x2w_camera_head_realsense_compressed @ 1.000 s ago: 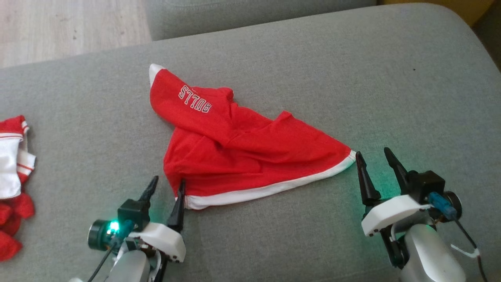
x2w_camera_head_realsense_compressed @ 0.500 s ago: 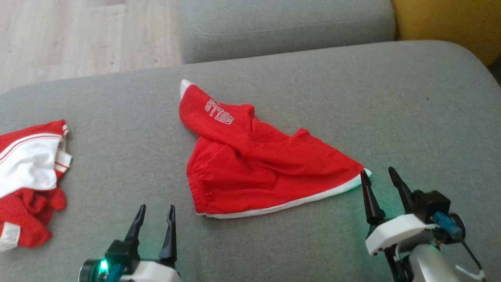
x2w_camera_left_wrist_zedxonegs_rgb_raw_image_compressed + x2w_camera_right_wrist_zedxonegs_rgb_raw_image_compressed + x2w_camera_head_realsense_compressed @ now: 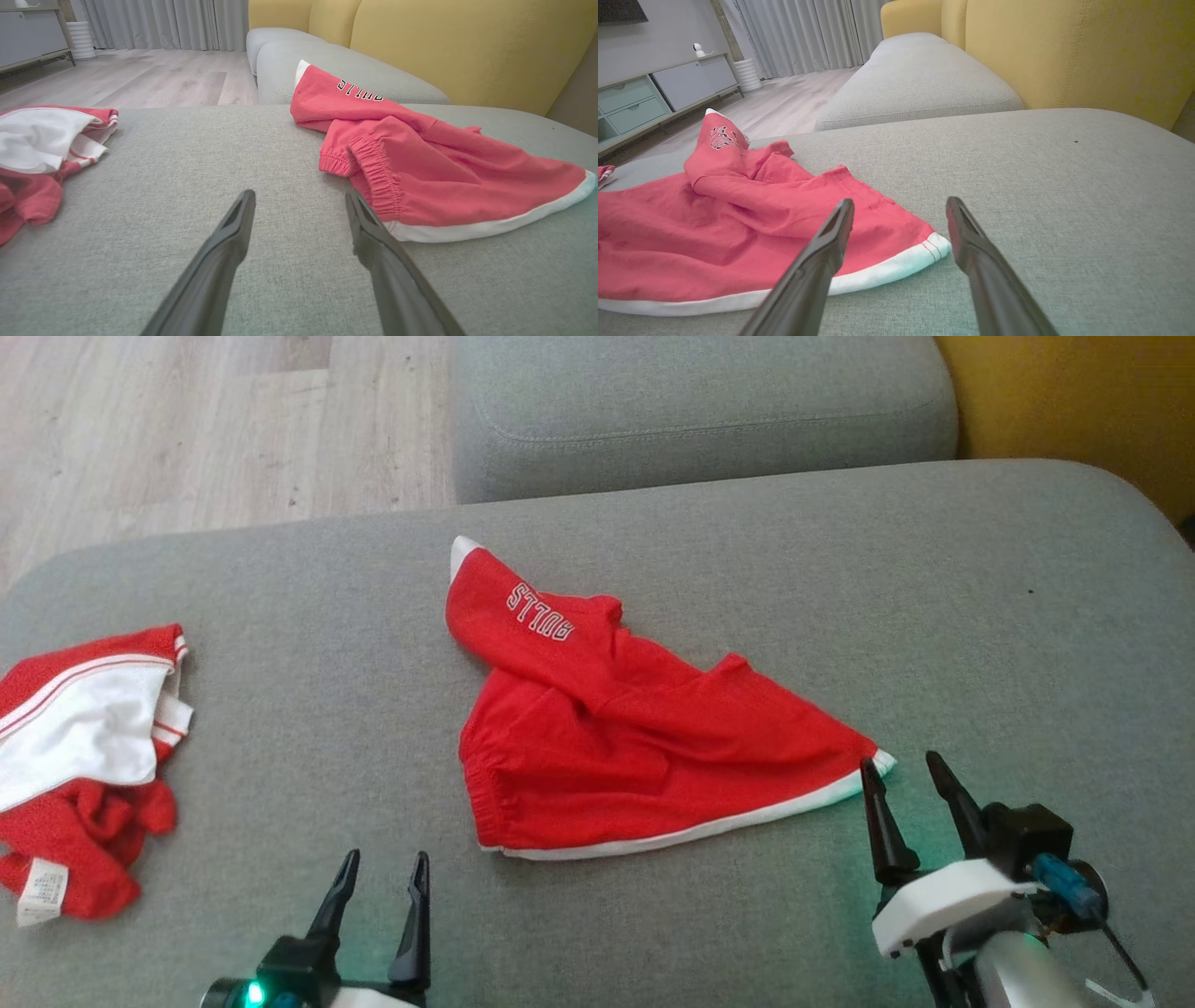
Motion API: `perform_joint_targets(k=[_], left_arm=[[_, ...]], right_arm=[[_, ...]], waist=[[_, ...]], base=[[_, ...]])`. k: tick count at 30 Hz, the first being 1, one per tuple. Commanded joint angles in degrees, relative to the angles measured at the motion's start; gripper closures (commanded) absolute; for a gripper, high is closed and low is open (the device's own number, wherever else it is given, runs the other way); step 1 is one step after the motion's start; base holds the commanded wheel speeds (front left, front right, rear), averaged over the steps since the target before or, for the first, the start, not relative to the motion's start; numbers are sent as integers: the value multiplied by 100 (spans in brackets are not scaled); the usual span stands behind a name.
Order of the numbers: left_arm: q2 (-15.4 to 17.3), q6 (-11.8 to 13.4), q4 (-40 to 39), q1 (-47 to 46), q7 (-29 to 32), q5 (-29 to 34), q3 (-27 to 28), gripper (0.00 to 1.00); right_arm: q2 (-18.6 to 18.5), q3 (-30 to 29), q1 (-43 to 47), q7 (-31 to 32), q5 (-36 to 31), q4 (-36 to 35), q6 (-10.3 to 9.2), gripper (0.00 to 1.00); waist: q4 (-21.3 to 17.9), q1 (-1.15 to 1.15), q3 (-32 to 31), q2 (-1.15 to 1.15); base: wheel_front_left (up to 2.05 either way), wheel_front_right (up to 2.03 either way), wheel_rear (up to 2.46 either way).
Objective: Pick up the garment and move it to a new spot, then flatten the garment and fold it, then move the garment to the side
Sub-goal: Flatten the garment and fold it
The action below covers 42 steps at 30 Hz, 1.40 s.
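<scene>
Red Bulls shorts [image 3: 635,747] lie rumpled on sofa [image 3: 747,569]; L end effector [image 3: 385,856] & R end effector [image 3: 899,761] released, empty; flatten/fold/move-aside to do.

From my screen, the garment [image 3: 635,747] at centre frame reads as soft, matt red cloth with a white hem and a puckered elastic band. The sofa seat [image 3: 840,579] beneath is coarse grey woven fabric, matt. The floor [image 3: 187,429] at upper left looks like pale wood plank with slight sheen. The left pincer [image 3: 387,855] and right pincer [image 3: 898,759] have dark, matt plastic-looking fingers [image 3: 219,266]; the right's housing [image 3: 943,901] is smooth white plastic. The backrest [image 3: 1074,411] is yellow stitched upholstery.
</scene>
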Motion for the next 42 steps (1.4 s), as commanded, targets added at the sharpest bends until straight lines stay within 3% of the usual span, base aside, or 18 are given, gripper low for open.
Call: perform_joint_targets(k=[1,11,23,31,42], left_arm=[[-10,-19,-174,-205,-30,-46,129,0],[-11,-299,275,-602,-30,8,-470,0],[4,-339,547,-990,-30,-207,-950,0],[214,-341,410,-1072,-30,-622,-1414,0],[461,-341,327,-1272,-31,-635,-1492,0]], right_arm=[[2,140,-111,-69,4,-150,-4,0],[2,211,-221,-69,-82,-139,-4,0],[2,257,-455,-69,-167,-151,-4,0],[2,286,-493,-69,-146,-152,-4,0],[2,349,-580,-69,-85,-139,-4,0]], waist=[[-17,0,11,0],[-69,0,418,0],[-187,0,819,0],[-219,0,865,0],[-255,0,991,0]], base=[[0,0,0],[0,0,0],[0,0,0],[0,0,0],[0,0,0]])
